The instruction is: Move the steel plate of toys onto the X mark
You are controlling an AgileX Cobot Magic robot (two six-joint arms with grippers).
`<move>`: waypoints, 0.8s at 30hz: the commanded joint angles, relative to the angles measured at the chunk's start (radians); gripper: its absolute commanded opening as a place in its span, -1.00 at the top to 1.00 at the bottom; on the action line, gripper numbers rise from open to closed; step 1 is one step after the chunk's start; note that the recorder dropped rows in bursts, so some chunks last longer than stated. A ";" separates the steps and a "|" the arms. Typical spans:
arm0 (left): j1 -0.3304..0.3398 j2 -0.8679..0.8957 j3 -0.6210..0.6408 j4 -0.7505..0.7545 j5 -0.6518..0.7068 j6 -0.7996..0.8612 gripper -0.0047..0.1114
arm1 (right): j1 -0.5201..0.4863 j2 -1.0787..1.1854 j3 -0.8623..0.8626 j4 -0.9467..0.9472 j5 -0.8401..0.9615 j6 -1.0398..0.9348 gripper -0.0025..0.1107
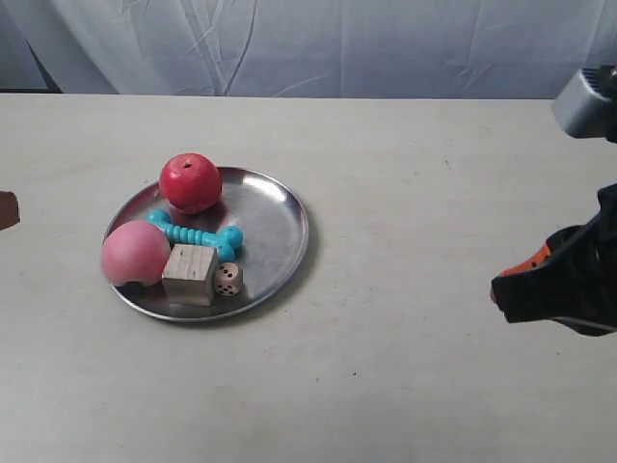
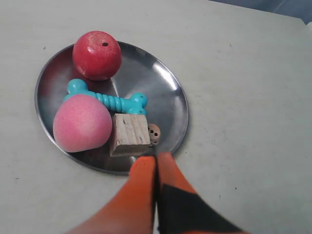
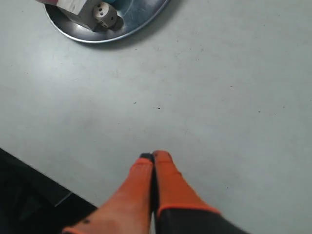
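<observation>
The steel plate (image 1: pixel 270 222) lies on the table left of centre, holding a red ball (image 1: pixel 190 182), a pink ball (image 1: pixel 135 253), a turquoise bone (image 1: pixel 196 232), a wooden cube (image 1: pixel 189 274) and a small die (image 1: pixel 228 279). In the left wrist view my left gripper (image 2: pixel 156 158) is shut and empty, its tips in line with the plate (image 2: pixel 161 92) rim near the cube (image 2: pixel 129 134). My right gripper (image 3: pixel 153 156) is shut and empty over bare table, well away from the plate (image 3: pixel 141 22). It is the arm at the exterior view's right (image 1: pixel 496 289). No X mark can be made out.
A pale wrinkled curtain (image 1: pixel 308 43) hangs behind the table's far edge. A small brownish piece (image 1: pixel 8 209) pokes in at the exterior view's left edge. In the right wrist view the table's near edge (image 3: pixel 48 183) drops to a dark floor.
</observation>
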 commanded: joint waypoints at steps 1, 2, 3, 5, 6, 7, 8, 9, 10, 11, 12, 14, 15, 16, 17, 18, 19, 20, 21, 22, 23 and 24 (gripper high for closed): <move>-0.005 -0.009 0.006 0.019 0.004 0.000 0.92 | 0.003 -0.008 0.003 -0.001 0.002 -0.002 0.96; -0.005 -0.009 0.006 0.024 0.004 0.000 0.92 | 0.003 -0.008 0.005 -0.001 -0.003 -0.002 0.96; -0.005 -0.009 0.006 0.024 0.004 0.000 0.92 | 0.003 -0.015 0.005 -0.001 -0.003 -0.002 0.96; -0.005 -0.009 0.006 0.024 0.004 0.000 0.92 | 0.003 -0.048 0.005 -0.003 -0.006 -0.002 0.96; -0.005 -0.009 0.006 0.024 0.004 0.000 0.92 | 0.003 -0.075 0.005 -0.003 -0.014 -0.002 0.96; -0.005 -0.009 0.006 0.024 0.004 0.000 0.92 | 0.000 -0.101 0.005 -0.003 -0.019 -0.002 0.96; -0.005 -0.009 0.006 0.024 0.004 0.000 0.92 | -0.009 -0.137 0.005 -0.003 -0.025 -0.002 0.96; -0.005 -0.009 0.006 0.024 0.004 0.000 0.92 | -0.021 -0.176 0.005 -0.003 -0.028 -0.002 0.96; -0.005 -0.009 0.006 0.024 0.004 0.000 0.92 | -0.034 -0.211 0.005 -0.005 -0.028 -0.007 0.96; -0.005 -0.009 0.006 0.024 0.004 0.000 0.92 | -0.053 -0.253 0.006 -0.035 -0.034 -0.046 0.96; -0.005 -0.009 0.006 0.024 0.004 0.000 0.92 | -0.075 -0.293 0.015 -0.064 -0.053 -0.075 0.96; -0.005 -0.009 0.006 0.024 0.004 0.000 0.92 | -0.128 -0.368 0.061 -0.112 -0.173 -0.124 0.96; -0.005 -0.009 0.006 0.024 0.004 0.000 0.92 | -0.154 -0.401 0.101 -0.134 -0.265 -0.150 0.96; -0.005 -0.009 0.006 0.023 0.006 0.000 0.92 | -0.179 -0.431 0.150 -0.154 -0.367 -0.169 0.96; -0.005 -0.009 0.006 0.023 0.006 0.000 0.92 | -0.198 -0.453 0.195 -0.170 -0.448 -0.176 0.96; -0.005 -0.009 0.006 0.023 0.006 0.003 0.92 | -0.222 -0.477 0.256 -0.181 -0.550 -0.176 0.96; -0.005 -0.009 0.006 0.023 0.004 0.003 0.92 | -0.245 -0.497 0.319 -0.189 -0.643 -0.176 0.96; -0.005 -0.009 0.006 0.023 0.004 0.003 0.92 | -0.264 -0.511 0.368 -0.191 -0.714 -0.176 0.96; -0.005 -0.009 0.006 0.023 0.004 0.003 0.92 | -0.289 -0.526 0.429 -0.191 -0.794 -0.176 0.96; -0.005 -0.009 0.006 0.023 0.004 0.003 0.92 | -0.312 -0.538 0.488 -0.191 -0.867 -0.176 0.96; -0.005 -0.009 0.006 0.023 0.004 0.003 0.92 | -0.330 -0.551 0.544 -0.191 -0.921 -0.176 0.96; -0.005 -0.009 0.006 0.023 0.004 0.003 0.92 | -0.352 -0.563 0.597 -0.186 -0.980 -0.176 0.96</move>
